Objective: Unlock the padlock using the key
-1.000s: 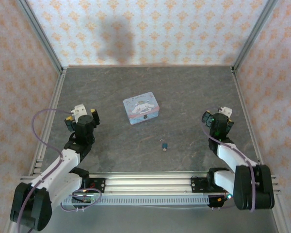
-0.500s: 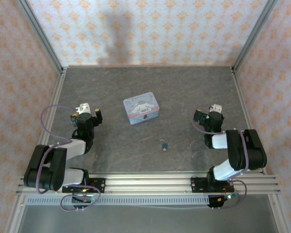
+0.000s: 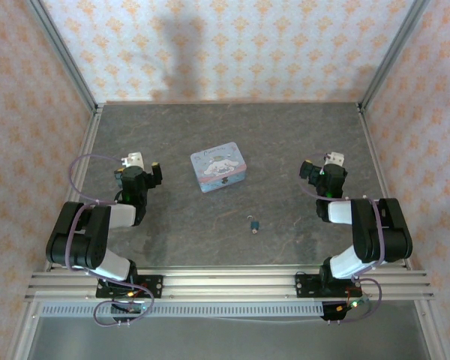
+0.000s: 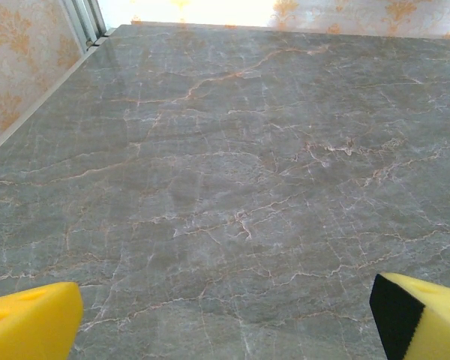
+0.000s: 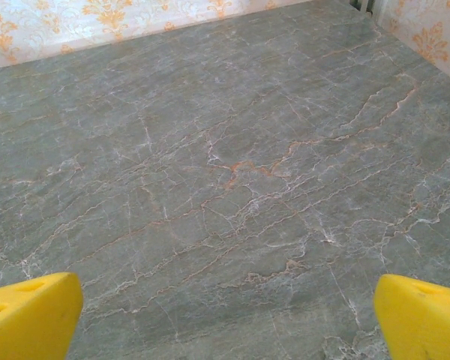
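From above, the tiny teal-blue padlock with a thin metal shackle point(image 3: 253, 222) lies on the dark grey veined stone table point(image 3: 285, 135), at about five o'clock from the pale blue rectangular cartoon-printed tin point(image 3: 219, 166) and apart from it. A pale speck just at the padlock's six o'clock side is probably the small silvery metal key point(image 3: 253, 230). It is too small to tell whether the two touch. The left gripper point(image 3: 141, 166) stands at nine o'clock from the tin and the right gripper point(image 3: 320, 166) at three o'clock, both well away from the padlock.

In the left wrist view, the yellow foam pads point(image 4: 30, 321) sit at the two bottom corners with bare stone between them: the jaws are spread wide and empty.

The right wrist view is alike, its yellow pads point(image 5: 424, 319) far apart over bare table and grasping nothing.

Padlock and key look light, stiff and smooth, so they would likely skid on the polished stone. The padlock is best pinched across its flat body with the keyhole left free, and the key by its head.
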